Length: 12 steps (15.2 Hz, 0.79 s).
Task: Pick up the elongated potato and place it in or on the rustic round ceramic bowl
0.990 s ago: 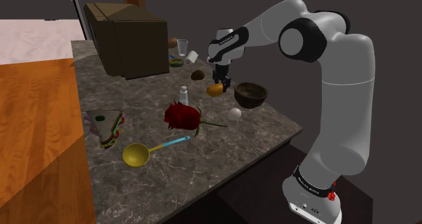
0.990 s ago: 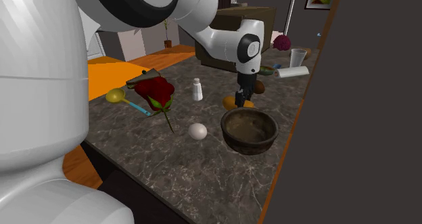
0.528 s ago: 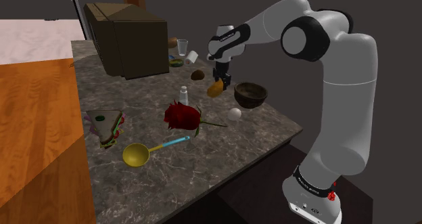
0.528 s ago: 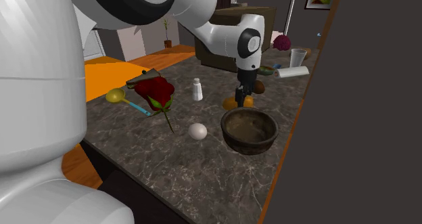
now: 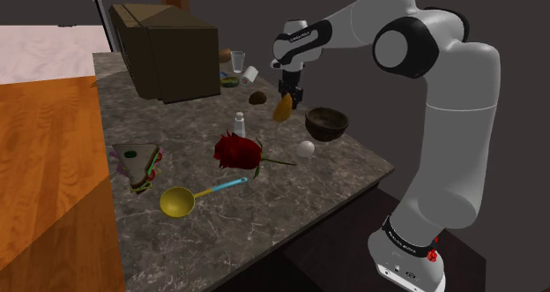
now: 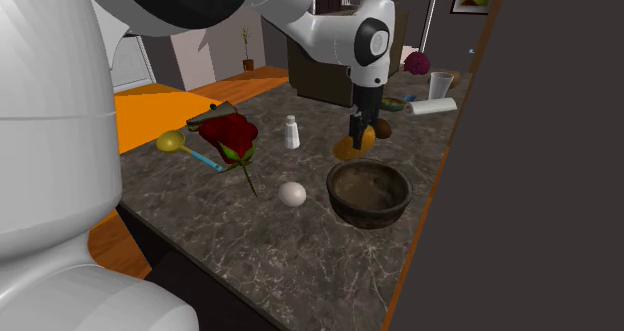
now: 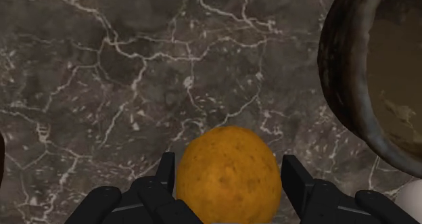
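Note:
An orange-brown elongated potato (image 5: pixel 282 108) (image 6: pixel 350 145) (image 7: pixel 228 174) hangs lifted off the marble counter, clasped end-up between my black fingers. My gripper (image 5: pixel 288 97) (image 6: pixel 358 131) (image 7: pixel 230 178) is shut on it, above the counter just to the shoulder view's left of the bowl. The dark brown round bowl (image 5: pixel 326 123) (image 6: pixel 369 193) (image 7: pixel 379 80) stands empty near the counter's edge, close beside the potato.
A white egg (image 5: pixel 305 147) (image 6: pixel 292 193) lies by the bowl. A red rose (image 5: pixel 239 152), yellow spoon (image 5: pixel 179 200), sandwich (image 5: pixel 137 165) and white shaker (image 5: pixel 239 120) sit on the counter. Behind stand a brown box (image 5: pixel 167 48), a glass (image 5: pixel 238 62) and a second dark potato (image 5: pixel 257 97).
The gripper has risen with the potato, which has left the counter and now hangs tilted in the air.

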Available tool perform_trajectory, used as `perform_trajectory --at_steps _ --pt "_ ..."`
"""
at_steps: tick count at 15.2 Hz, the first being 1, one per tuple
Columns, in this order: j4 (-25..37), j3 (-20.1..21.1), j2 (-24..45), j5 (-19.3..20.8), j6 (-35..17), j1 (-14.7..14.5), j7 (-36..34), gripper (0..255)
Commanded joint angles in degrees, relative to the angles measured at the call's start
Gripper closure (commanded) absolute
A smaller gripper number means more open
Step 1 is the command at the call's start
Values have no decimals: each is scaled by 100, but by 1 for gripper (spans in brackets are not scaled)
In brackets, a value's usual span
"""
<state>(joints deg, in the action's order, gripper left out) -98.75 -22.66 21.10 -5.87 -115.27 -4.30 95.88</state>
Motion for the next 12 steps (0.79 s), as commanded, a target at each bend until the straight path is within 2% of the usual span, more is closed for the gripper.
perform_trajectory --at_steps 1,12 --pt "66 -12 -65 28 128 -8 -11 255" --pt "617 -57 -291 131 888 -19 -55 255"
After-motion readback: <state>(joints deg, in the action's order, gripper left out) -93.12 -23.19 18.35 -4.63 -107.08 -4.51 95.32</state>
